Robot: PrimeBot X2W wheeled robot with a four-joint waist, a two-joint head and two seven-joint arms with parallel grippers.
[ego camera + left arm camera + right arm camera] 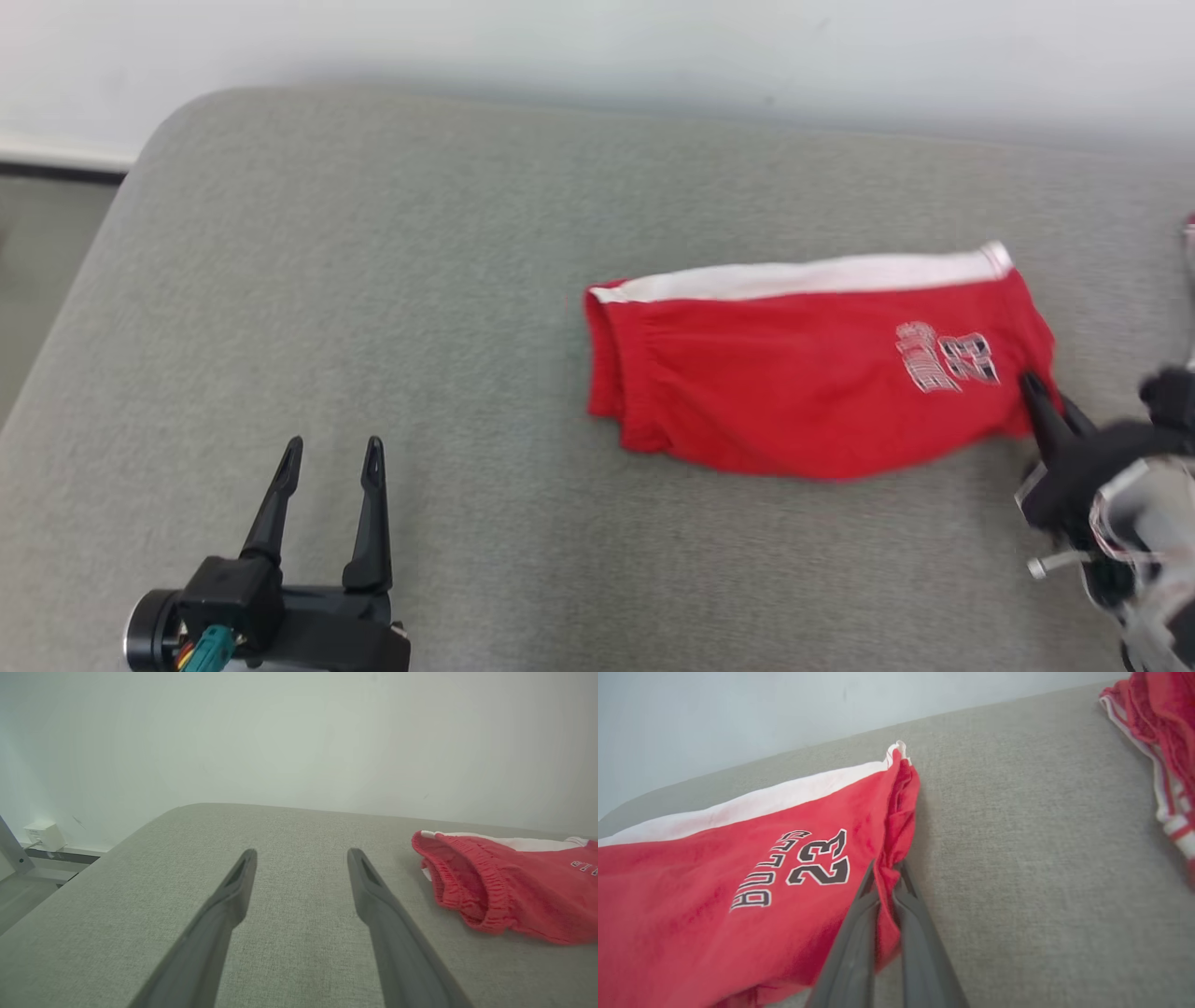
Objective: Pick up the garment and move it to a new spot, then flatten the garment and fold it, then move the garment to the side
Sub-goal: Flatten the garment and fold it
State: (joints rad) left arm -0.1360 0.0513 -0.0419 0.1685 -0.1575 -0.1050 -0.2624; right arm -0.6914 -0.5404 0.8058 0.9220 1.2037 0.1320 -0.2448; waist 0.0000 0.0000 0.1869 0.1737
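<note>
Right gripper [887, 891]: the two fingers are pressed together on a bunched fold at the right end of the garment [714, 905]. In the head view, the right gripper [1047, 397] has its tips on the cloth's lower right corner. The cloth there is pinched but, as far as I can tell, not lifted.

Left gripper [333, 457]: fingers apart, nothing between them, well above bare surface and well apart from the garment. The left wrist view shows the same, with open space between the fingers of the left gripper [301, 858].

The garment [794, 373] is a pair of red shorts lying right of centre on the grey cloth-covered desk [373, 280]. The elastic waistband is at the left end and the white stripe runs along the far edge. It lies fairly flat and looks doubled over.

Progress, my reading: flattening and folding appear done. What remains is the move to the side, and this grip looks like its start.

Room: there is wide bare surface to the left and on the near side. The desk's rounded far-left corner and left edge are well away. The wall [597, 47] runs close behind the far edge. A second red garment [1157, 732] lies off to the right, so that side is tighter.
</note>
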